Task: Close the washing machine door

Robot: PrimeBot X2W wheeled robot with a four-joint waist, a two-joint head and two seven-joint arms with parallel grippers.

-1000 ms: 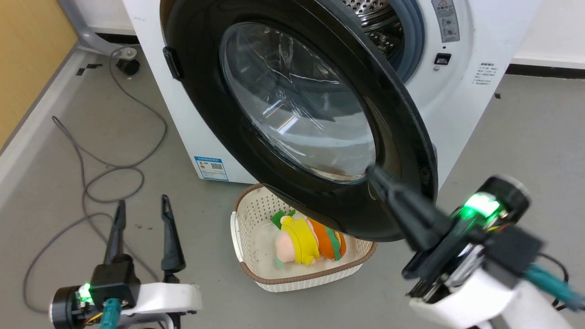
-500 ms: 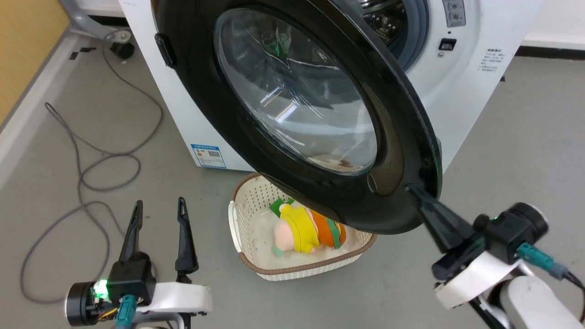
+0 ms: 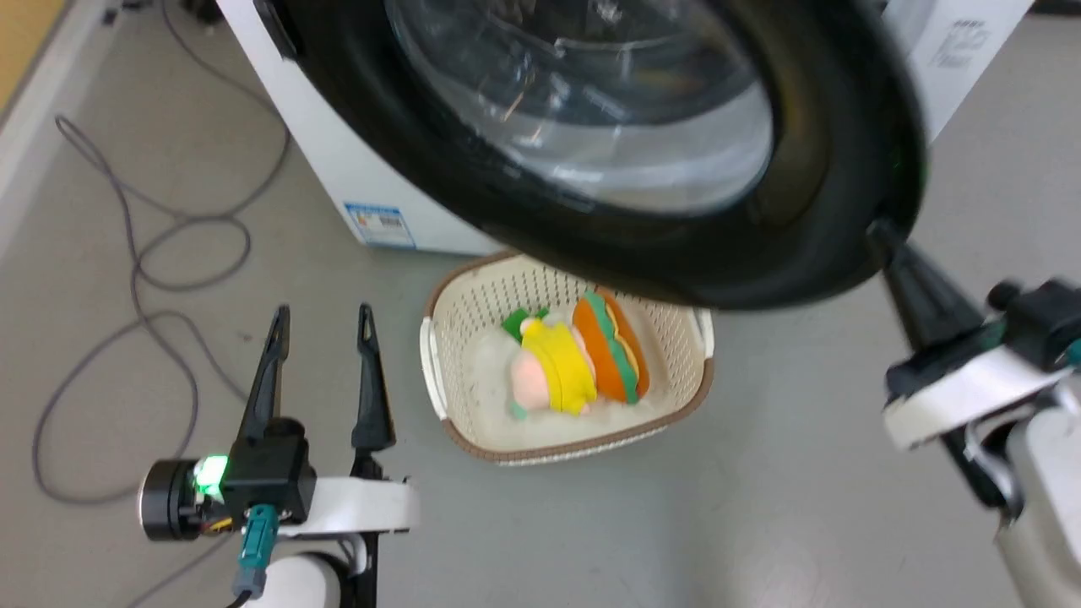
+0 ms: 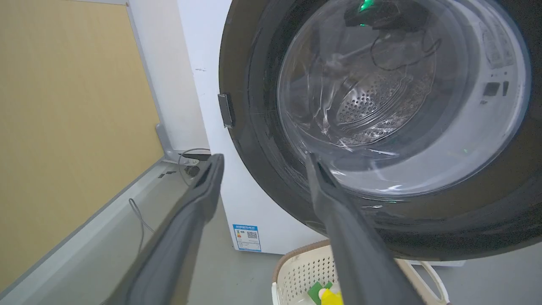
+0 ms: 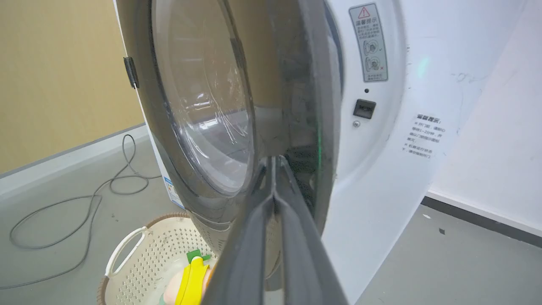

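The washing machine door (image 3: pixel 832 169), black-rimmed with a bulging glass window, stands swung out from the white washing machine (image 3: pixel 338 169) and hangs over the basket. My right gripper (image 3: pixel 885 232) is shut, with nothing between its fingers. Its tips press against the free edge of the door's rim. In the right wrist view the right gripper (image 5: pixel 273 160) points at the door (image 5: pixel 203 106) edge-on, with the machine front (image 5: pixel 381 169) behind it. My left gripper (image 3: pixel 322 317) is open and well above the floor, apart from the door. From the left wrist view, the left gripper (image 4: pixel 264 159) faces the door (image 4: pixel 254 148).
A cream perforated basket (image 3: pixel 439 422) with a yellow toy (image 3: pixel 557 371) and a burger toy (image 3: pixel 612 346) sits on the floor under the door. A grey cable (image 3: pixel 135 279) loops at the left. A yellow wall panel (image 4: pixel 72 106) stands left of the machine.
The head camera has shifted down and closer. My right gripper has slid from in front of the door's outer face by the glass out to the rim's free edge. The left gripper stays open.
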